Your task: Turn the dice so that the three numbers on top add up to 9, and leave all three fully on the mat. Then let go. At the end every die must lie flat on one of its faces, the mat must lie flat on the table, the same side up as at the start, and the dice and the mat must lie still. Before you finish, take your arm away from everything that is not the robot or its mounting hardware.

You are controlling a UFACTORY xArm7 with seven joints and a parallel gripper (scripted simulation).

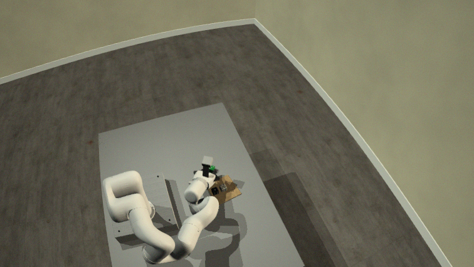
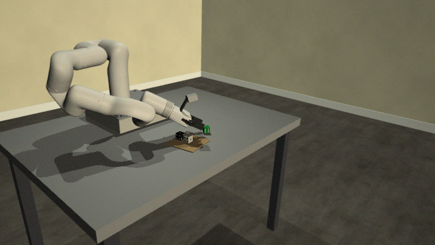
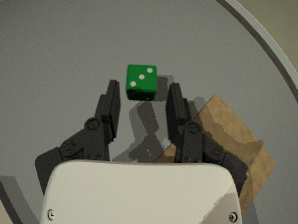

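Green die with white pips; black die, white-pipped; brown mat.
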